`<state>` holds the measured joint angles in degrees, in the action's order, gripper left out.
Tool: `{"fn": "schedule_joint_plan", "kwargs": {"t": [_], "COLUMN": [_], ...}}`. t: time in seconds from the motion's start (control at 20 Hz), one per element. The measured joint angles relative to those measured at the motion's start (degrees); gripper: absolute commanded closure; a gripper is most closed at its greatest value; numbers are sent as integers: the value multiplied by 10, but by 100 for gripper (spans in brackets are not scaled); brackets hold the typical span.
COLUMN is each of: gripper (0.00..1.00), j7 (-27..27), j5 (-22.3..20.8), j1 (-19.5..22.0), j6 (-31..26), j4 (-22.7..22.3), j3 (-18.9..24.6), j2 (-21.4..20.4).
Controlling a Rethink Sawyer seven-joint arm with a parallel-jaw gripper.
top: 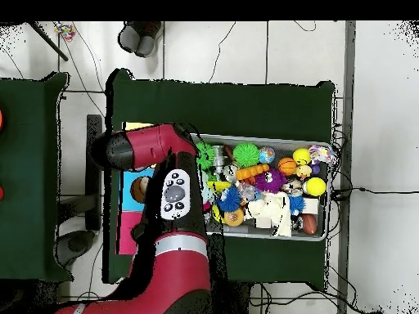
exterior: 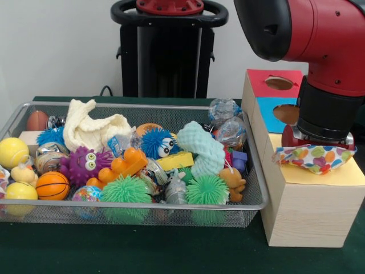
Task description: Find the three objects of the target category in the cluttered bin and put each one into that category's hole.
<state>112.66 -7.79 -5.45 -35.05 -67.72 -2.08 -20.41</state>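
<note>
My gripper (exterior: 320, 142) hangs over the yellow top (exterior: 342, 176) of the wooden sorting box (exterior: 308, 211), to the right of the bin. A polka-dot cloth (exterior: 315, 158) spreads directly under it, at or just above the yellow surface. The wrist body hides how the cloth is gripped. The box's red part has a round hole (exterior: 279, 83), and the blue part has another hole (exterior: 288, 114). A white knit cloth (exterior: 91, 128) and a mint-green cloth (exterior: 202, 148) lie in the wire bin (exterior: 142, 105). In the overhead view the arm (top: 168, 192) covers part of the box (top: 131, 190).
The bin (top: 329, 235) holds several toys: a purple spiky monster (exterior: 85, 164), a blue spiky ball (exterior: 158, 142), green spiky balls (exterior: 125, 191), a small basketball (exterior: 52, 185), yellow balls (exterior: 12, 151) and a small bear (exterior: 232, 182). The robot's black pedestal (exterior: 168, 54) stands behind.
</note>
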Motion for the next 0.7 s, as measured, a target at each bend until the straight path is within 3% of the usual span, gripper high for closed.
{"fn": "schedule_joint_plan", "kwargs": {"t": [0.7], "gripper": [0], "j7": [0], "j5": [6], "j1": [1], "j6": [0], "j4": [0], "j3": [0], "j2": [1]}}
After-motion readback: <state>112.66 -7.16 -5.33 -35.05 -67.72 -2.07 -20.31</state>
